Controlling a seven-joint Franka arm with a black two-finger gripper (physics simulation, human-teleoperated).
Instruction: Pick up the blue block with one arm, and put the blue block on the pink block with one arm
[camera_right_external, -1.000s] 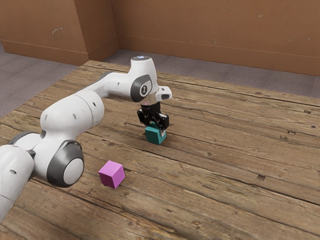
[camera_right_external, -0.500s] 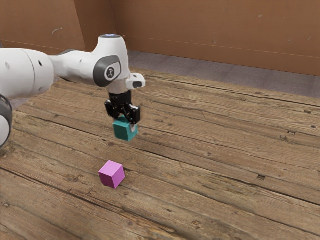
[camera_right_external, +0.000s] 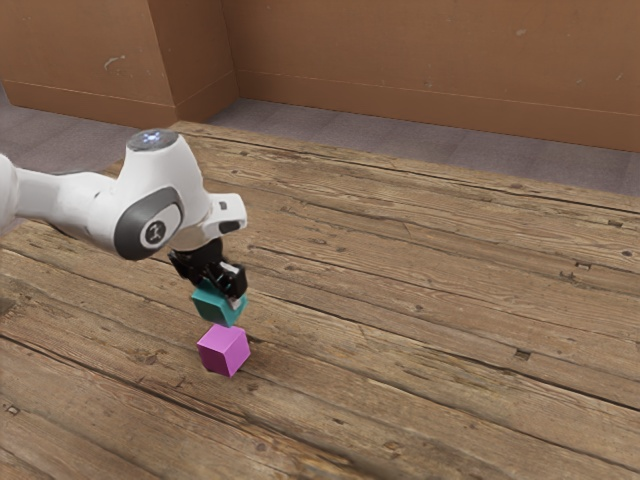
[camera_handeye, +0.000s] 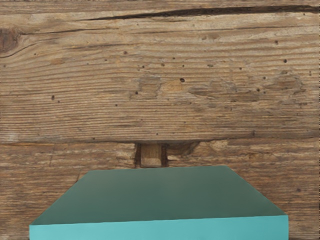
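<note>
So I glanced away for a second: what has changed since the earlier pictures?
The hand, shut on the blue block, lifted it off the table and carried it toward the exterior view's left, to just above the pink block. The grip is unchanged, and the pink block has not moved.

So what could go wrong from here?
1. The teal block, clamped in the jaws, hangs just over the pink block and looks turned relative to it; released so, it may land askew and slide off.
2. The gap between them is hard to judge; lowering too far could shove the pink block aside.
</note>
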